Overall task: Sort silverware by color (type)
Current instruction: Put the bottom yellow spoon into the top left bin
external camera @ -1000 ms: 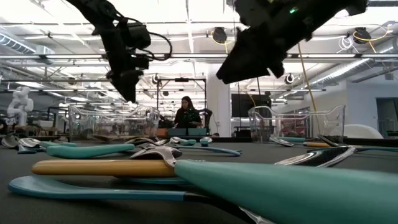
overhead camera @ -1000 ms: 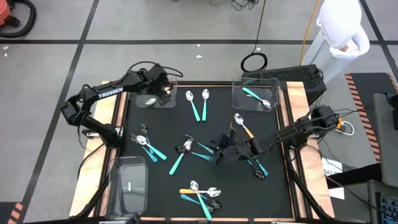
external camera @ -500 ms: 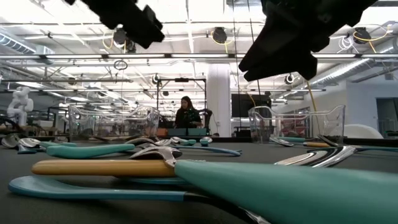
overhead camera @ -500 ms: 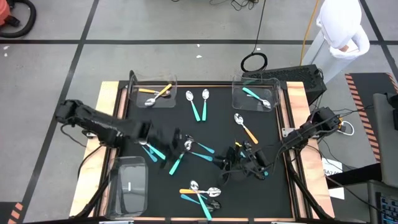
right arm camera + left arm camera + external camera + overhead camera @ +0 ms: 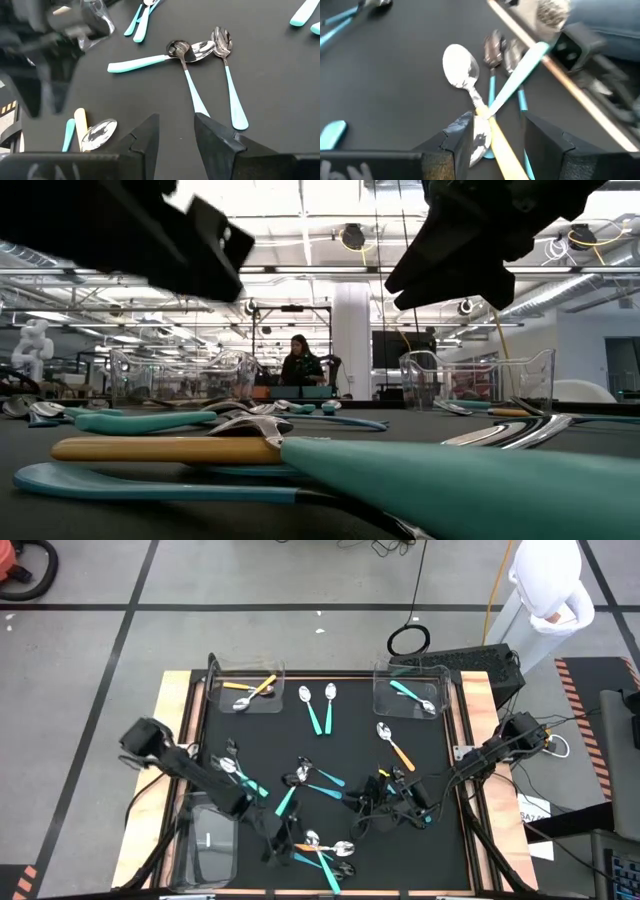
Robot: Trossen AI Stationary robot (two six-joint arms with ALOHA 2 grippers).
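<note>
The silverware lies scattered on the black mat (image 5: 350,740): teal- and orange-handled spoons with silver or dark heads. At the near edge is a crossed pile (image 5: 322,850). My left gripper (image 5: 275,840) hangs open just over that pile. Its fingers stand on either side of an orange-handled silver spoon (image 5: 470,85), and a teal handle (image 5: 520,67) crosses that spoon. My right gripper (image 5: 362,805) hovers open over the mat's middle right with nothing between its fingers (image 5: 176,117). Three teal-handled spoons (image 5: 192,52) lie ahead of it.
A clear bin (image 5: 248,690) at the far left holds orange-handled spoons. A second bin (image 5: 410,690) at the far right holds a teal-handled one. A third bin (image 5: 207,835) stands at the near left, beside my left arm. Wooden rails (image 5: 180,710) border the mat.
My left gripper has swung from over the far-left bin toward the near edge and come down low over the front pile, turning as it went. Orange-handled spoons now show in that bin. My right gripper has shifted a little toward the near edge.
</note>
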